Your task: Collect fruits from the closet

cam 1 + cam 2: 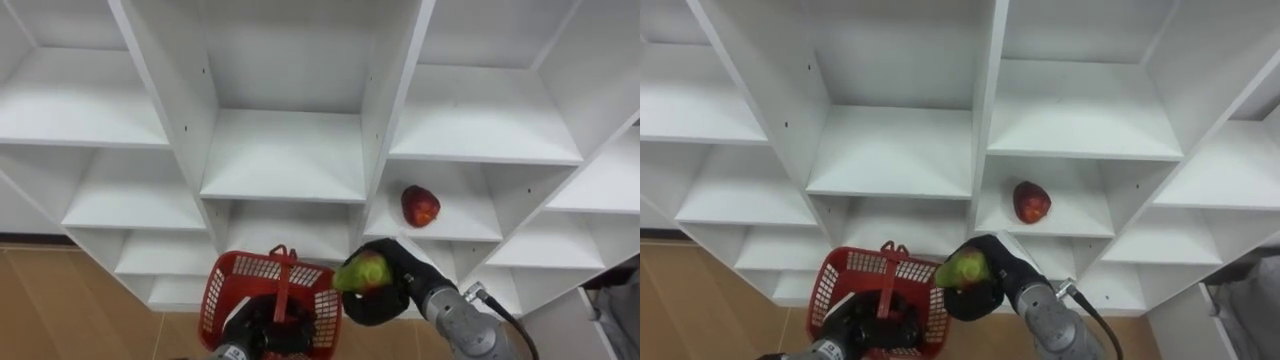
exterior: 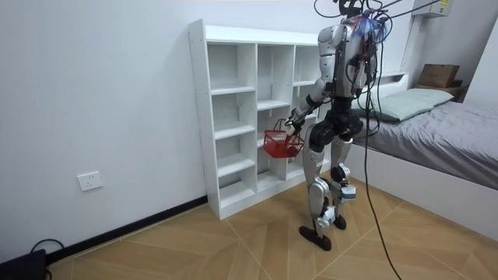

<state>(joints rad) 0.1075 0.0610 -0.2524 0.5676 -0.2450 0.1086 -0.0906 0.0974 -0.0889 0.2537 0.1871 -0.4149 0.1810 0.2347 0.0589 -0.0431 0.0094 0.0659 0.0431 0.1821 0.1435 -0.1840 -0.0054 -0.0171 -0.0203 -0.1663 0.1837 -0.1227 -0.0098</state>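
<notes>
right hand (image 1: 390,293) fingers curled round green fruit (image 1: 362,272), just beside red basket (image 1: 215,297) rim; left hand (image 1: 262,336) grips basket handle (red fruit (image 1: 420,205) sits on closet (image 1: 285,155) shelf).

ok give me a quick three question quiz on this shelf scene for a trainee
1. True or false: the red round fruit lies in the red plastic mesh basket.
2. What does the right hand hold? A) a green fruit B) a white cup C) nothing
3. Fill in: the left hand carries the basket by its ____.

Key: 1 false, it lies on a white shelf of the closet; 2 A; 3 handle.
</notes>
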